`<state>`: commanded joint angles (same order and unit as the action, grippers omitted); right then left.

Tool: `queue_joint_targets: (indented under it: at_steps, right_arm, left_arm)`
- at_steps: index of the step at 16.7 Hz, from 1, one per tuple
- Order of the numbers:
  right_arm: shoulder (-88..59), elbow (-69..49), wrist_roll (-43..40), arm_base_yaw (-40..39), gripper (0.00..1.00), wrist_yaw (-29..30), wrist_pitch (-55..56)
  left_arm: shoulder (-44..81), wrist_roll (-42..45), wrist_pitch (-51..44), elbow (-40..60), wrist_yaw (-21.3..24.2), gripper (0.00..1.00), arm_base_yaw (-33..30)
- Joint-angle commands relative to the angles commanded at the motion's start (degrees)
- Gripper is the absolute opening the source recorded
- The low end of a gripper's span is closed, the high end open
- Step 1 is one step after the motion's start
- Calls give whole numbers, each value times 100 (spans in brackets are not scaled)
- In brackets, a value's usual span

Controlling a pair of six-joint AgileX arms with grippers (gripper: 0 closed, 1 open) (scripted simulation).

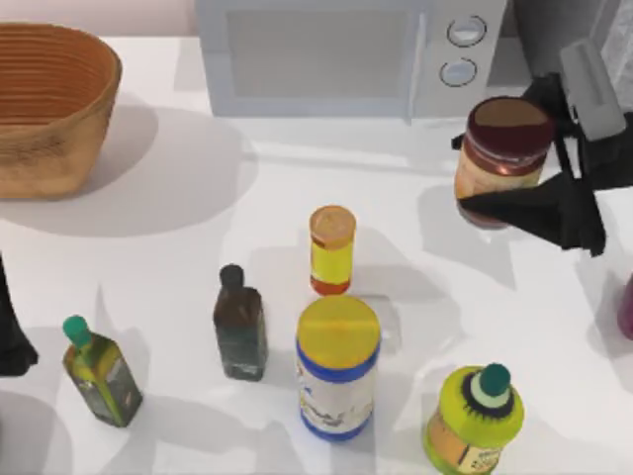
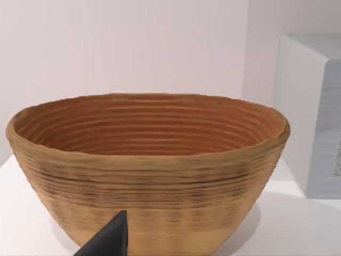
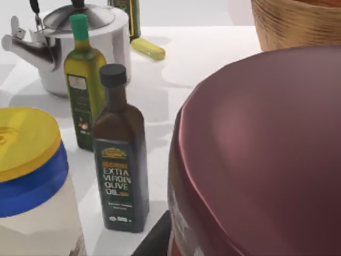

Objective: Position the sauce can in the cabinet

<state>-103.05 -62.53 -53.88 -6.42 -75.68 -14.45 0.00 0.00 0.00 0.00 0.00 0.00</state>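
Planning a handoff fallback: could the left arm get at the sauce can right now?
Probably not. The sauce can is held in the right pincer near the table's right edge, by the microwave. The left pincer sits far left, facing the basket, with bottles between.

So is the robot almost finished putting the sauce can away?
Not yet, about halfway. Done: the right gripper has the sauce can clamped and lifted off the table, in front of the microwave. In hand: carrying it at the table's right side. Left: getting it into the cabinet, of which just a grey corner is visible behind the can. The left arm sits parked at the left edge.
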Motion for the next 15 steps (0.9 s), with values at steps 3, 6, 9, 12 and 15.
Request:
queue_joint_targets:
  at_steps: [3,6,9,12,15]
  right_arm:
    - [535,350,344,93,0,441,-30]
    - [1579,961,948,240,0,1219,-39]
    - [2969,1751,1704,414,0,2235,26]
    - [4537,2666,2529,581,0,3402,186]
    - [6155,3648,3361,698,0,4613,433]
  left_arm:
    - [0,0,0,0,0,100,0]
    - [0,0,0,0,0,100,0]
    - [0,0,0,0,0,100,0]
    - [0,0,0,0,0,100,0]
    - [0,0,0,0,0,100,0]
